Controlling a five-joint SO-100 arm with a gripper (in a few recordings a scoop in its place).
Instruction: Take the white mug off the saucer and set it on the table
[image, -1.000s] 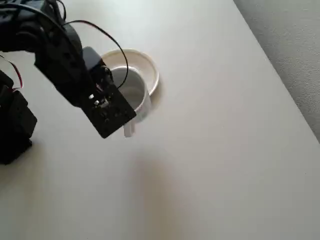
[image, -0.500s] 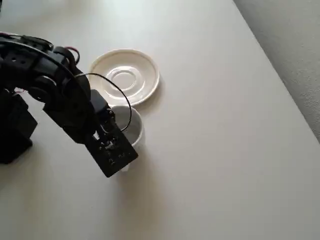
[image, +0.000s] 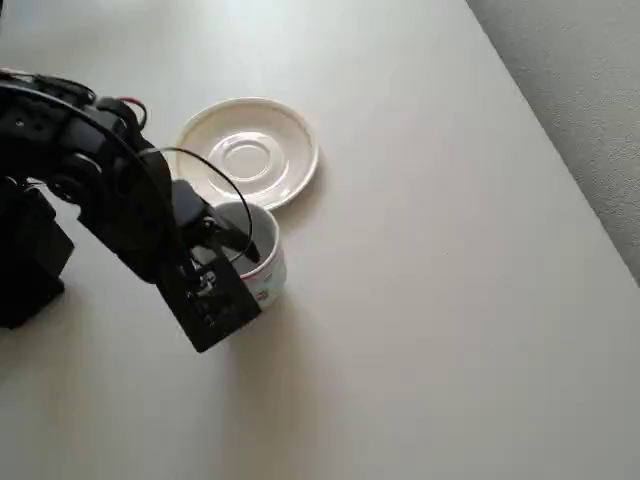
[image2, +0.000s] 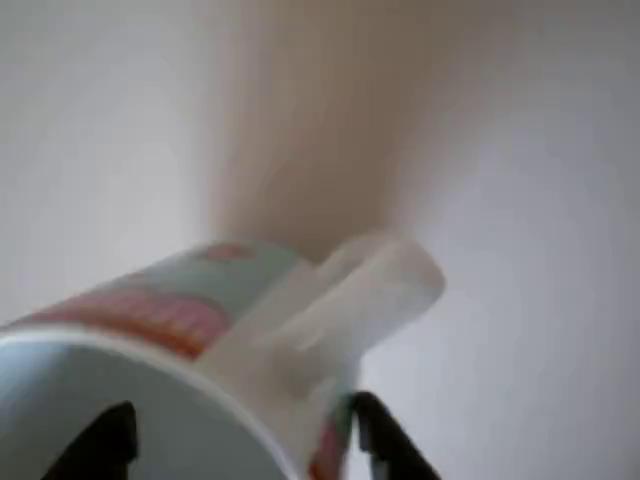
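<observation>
White mug (image: 258, 258) is off the saucer and sits over the beige table (image: 450, 300), just beside the saucer's rim at about 6 o'clock from it in the overhead view, though whether its base has touched down I can't tell. Saucer (image: 290, 150) lies bare, so the lift looks done. The black gripper (image2: 240, 440) is clamped across the mug's rim near the handle in the wrist view; lowering, if needed, and release are left.
</observation>
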